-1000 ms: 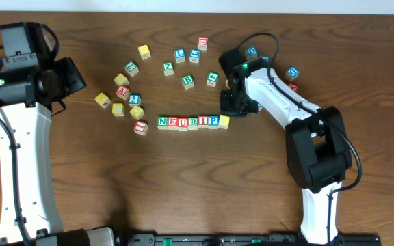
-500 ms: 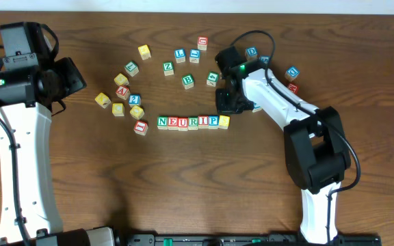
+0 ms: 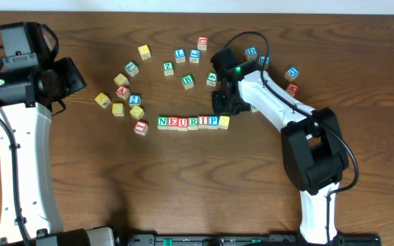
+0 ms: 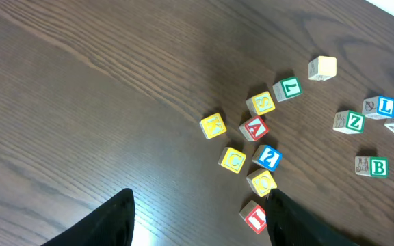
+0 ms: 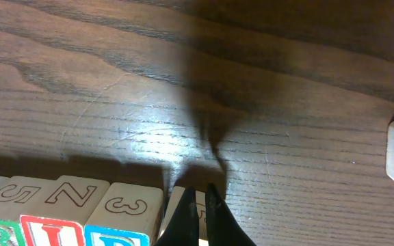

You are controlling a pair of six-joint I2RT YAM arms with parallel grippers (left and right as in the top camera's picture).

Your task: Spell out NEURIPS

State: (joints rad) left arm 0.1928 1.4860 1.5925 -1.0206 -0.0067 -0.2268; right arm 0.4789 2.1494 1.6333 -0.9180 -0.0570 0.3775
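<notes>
Row of small wooden alphabet cubes reading NEURIPS lies at eight o'clock of the closed, empty right gripper; left gripper gapes. Probably light, rigid, slippery: pinch opposite flat faces.

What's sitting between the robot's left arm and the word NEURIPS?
A bunch of loose blocks, seen overhead, sits between the left arm and the word row.

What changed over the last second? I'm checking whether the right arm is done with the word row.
The shut right gripper slid leftward in the overhead view and now sits beside the right end of the NEURIPS row; it holds nothing. The row, the loose cubes and the open left gripper stayed put.
</notes>
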